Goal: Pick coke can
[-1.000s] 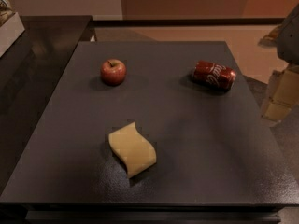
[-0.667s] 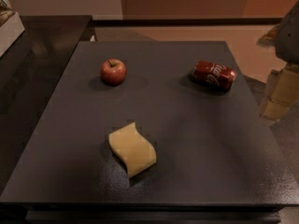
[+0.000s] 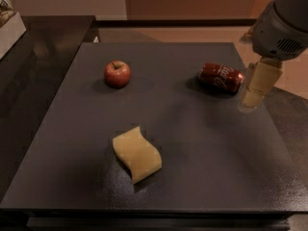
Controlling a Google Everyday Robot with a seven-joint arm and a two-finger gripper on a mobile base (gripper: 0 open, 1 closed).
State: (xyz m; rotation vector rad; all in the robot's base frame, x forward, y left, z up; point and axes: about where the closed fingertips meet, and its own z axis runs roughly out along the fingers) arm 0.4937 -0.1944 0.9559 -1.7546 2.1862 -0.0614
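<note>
Red coke can (image 3: 222, 77) lies untouched on the surface (image 3: 202, 158); my hand (image 3: 251, 99) has edged in just beside it, holding nothing. It is fully open.

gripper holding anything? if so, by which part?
Nothing is held. The gripper hangs just right of the coke can, which lies on its side on the table.

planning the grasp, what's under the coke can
The coke can lies on its side on the dark table, only shadow showing beneath; the contact strip is covered by the can. The end effector hangs beside its right end.
</note>
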